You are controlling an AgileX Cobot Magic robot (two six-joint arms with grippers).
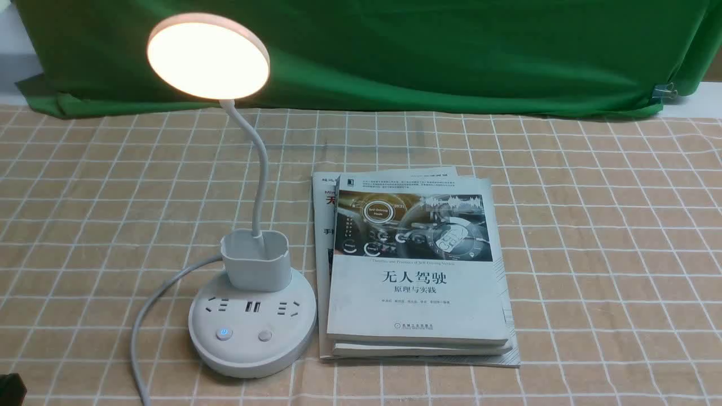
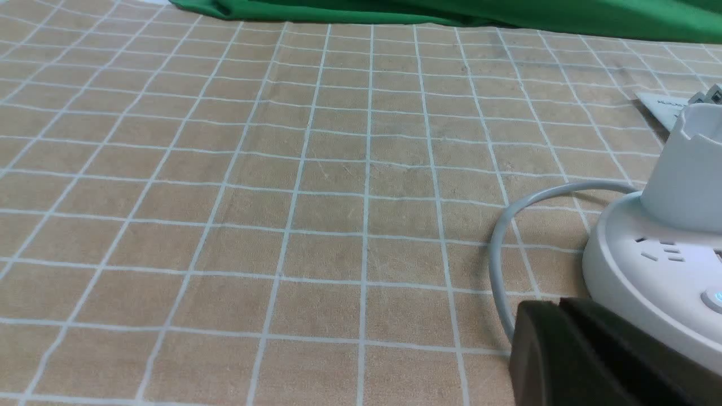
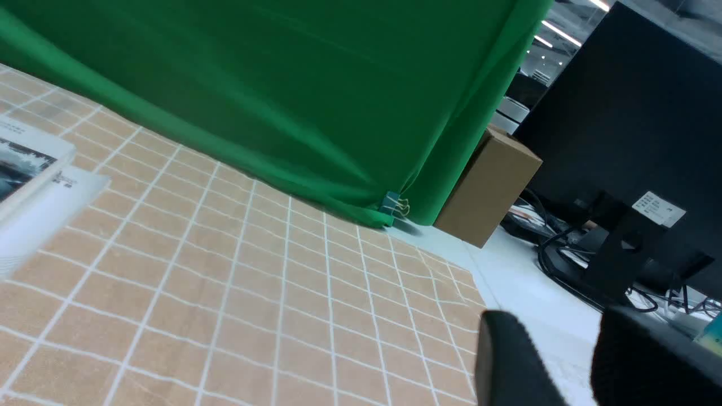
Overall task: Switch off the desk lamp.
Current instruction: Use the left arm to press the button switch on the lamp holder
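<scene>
The white desk lamp [image 1: 252, 316] stands at the front left of the table. Its round disc head [image 1: 208, 56] is lit, on a thin bent neck above a small cup holder [image 1: 255, 260]. The round base has sockets and two buttons; the left button [image 1: 224, 334] glows blue, the right button [image 1: 264, 336] is plain. My left gripper [image 2: 558, 307] is shut and empty, low over the cloth well to the left of the base [image 2: 654, 270], near the grey cord [image 2: 499, 254]. In the front view only its dark tip [image 1: 11, 389] shows at the bottom left corner. My right gripper [image 3: 564, 327] is open and empty, over the table's right edge.
A stack of books [image 1: 414, 265] lies right of the lamp, touching close to its base. The grey cord [image 1: 141, 316] curves off the front edge. Green cloth [image 1: 395, 51] hangs along the back. A cardboard box [image 3: 488, 186] and monitor [image 3: 632, 129] stand beyond the table's right side.
</scene>
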